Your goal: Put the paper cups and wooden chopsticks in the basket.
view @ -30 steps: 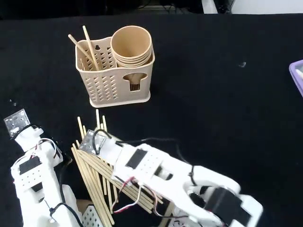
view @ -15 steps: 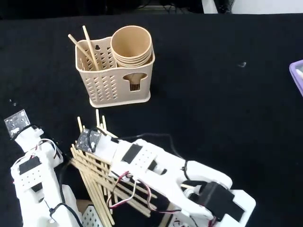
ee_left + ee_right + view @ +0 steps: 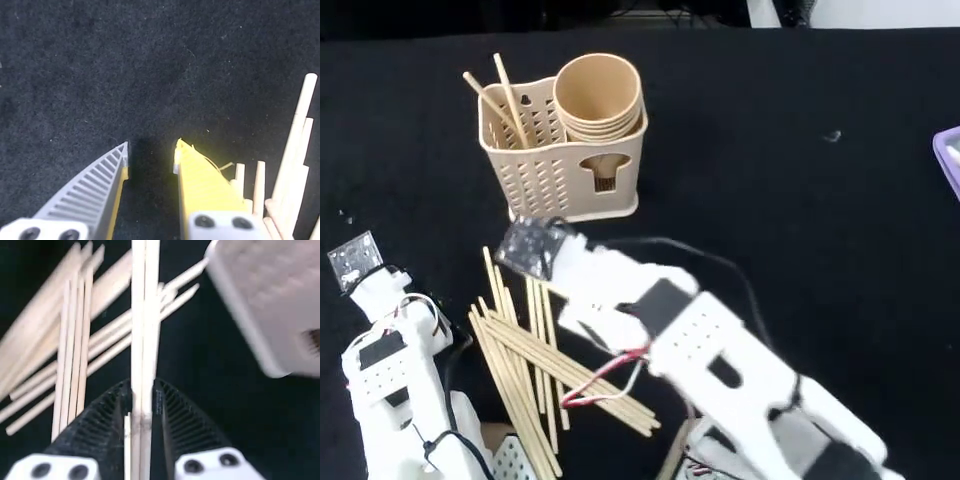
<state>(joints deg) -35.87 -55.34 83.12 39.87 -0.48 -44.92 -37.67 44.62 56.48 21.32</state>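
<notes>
Chopstick pair (image 3: 143,315) inside right tool (image 3: 142,392)

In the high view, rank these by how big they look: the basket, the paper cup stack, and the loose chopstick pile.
1. loose chopstick pile, by its spread
2. basket
3. paper cup stack, standing in the basket

One basket (image 3: 565,175), one nested stack of paper cups (image 3: 598,95), two upright chopsticks (image 3: 510,100) inside, two held chopsticks (image 3: 142,340), and roughly a dozen loose chopsticks (image 3: 535,350) piled up!
</notes>
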